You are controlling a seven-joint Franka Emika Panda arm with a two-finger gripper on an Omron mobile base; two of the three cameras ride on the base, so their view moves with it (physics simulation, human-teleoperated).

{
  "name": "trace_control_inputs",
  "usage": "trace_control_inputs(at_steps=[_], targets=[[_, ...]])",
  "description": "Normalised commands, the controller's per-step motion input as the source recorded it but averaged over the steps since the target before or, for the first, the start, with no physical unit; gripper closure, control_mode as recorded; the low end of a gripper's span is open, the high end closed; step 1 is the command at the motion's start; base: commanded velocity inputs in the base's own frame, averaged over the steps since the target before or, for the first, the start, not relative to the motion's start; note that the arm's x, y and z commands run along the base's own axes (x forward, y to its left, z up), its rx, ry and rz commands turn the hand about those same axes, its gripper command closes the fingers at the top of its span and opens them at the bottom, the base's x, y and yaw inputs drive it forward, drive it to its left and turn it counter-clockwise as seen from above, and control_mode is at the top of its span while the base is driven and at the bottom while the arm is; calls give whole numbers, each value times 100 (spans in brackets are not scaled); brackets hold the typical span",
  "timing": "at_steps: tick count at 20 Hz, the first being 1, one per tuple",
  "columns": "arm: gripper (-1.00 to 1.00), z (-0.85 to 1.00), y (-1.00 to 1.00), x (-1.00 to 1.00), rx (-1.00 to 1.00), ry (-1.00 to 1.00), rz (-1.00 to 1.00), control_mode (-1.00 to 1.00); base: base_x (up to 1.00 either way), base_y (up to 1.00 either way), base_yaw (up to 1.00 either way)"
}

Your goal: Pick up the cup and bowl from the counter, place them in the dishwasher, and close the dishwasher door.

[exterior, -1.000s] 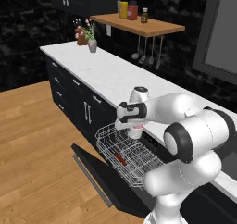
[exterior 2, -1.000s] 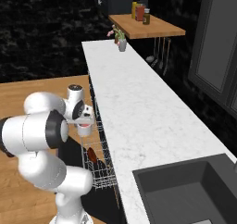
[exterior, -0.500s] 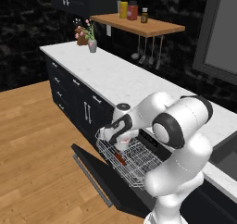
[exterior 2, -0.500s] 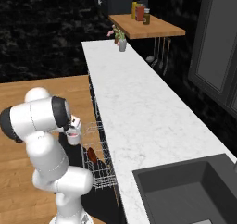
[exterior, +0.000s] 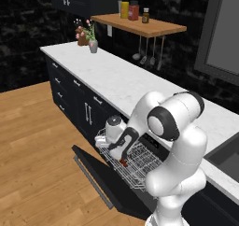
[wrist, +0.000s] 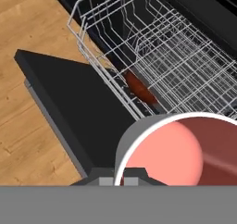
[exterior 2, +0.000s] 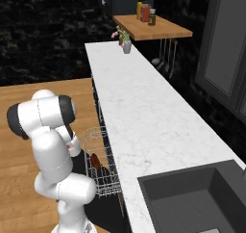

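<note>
My gripper (wrist: 119, 176) is shut on the rim of the white cup (wrist: 180, 149), whose salmon-red inside faces the hand camera. It holds the cup low, just above the front corner of the white wire rack (wrist: 185, 47) pulled out of the dishwasher. In the right base view the cup (exterior 2: 73, 148) shows beside the rack (exterior 2: 98, 167). The reddish-brown bowl (wrist: 140, 89) stands on edge in the rack, also seen as the bowl (exterior: 123, 163) and the bowl (exterior 2: 94, 161). The dishwasher door (exterior: 107, 178) lies dropped open, flat and black (wrist: 78, 107). The gripper (exterior: 119, 153) hangs over the rack.
The white marble counter (exterior: 121, 80) runs above the dishwasher, with a small flower vase (exterior: 92, 43) at its far end. A wooden shelf (exterior: 140, 24) with jars hangs behind it. A dark sink (exterior 2: 192, 198) lies at the near end. Wooden floor (exterior: 32, 150) spreads left of the door.
The arm has folded down and carried the cup from above the rack to just over its front corner. The jaws stayed shut on the cup.
</note>
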Motion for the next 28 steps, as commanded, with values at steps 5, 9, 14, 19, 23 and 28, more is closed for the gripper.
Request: trace_control_inputs(at_steps=[5, 9, 14, 19, 23, 28], targets=[[100, 4, -12, 24, 0, 10, -6, -100, 0, 0, 0], [100, 7, -14, 18, 0, 10, 0, -100, 0, 0, 0], [100, 1, -1, 25, 0, 0, -5, -100, 0, 0, 0], [100, 2, 0, 40, -1, -4, -10, -100, 0, 0, 0], [100, -5, 0, 61, -5, 0, -10, -100, 0, 0, 0], [100, -19, 2, 64, -10, 0, -9, -100, 0, 0, 0]])
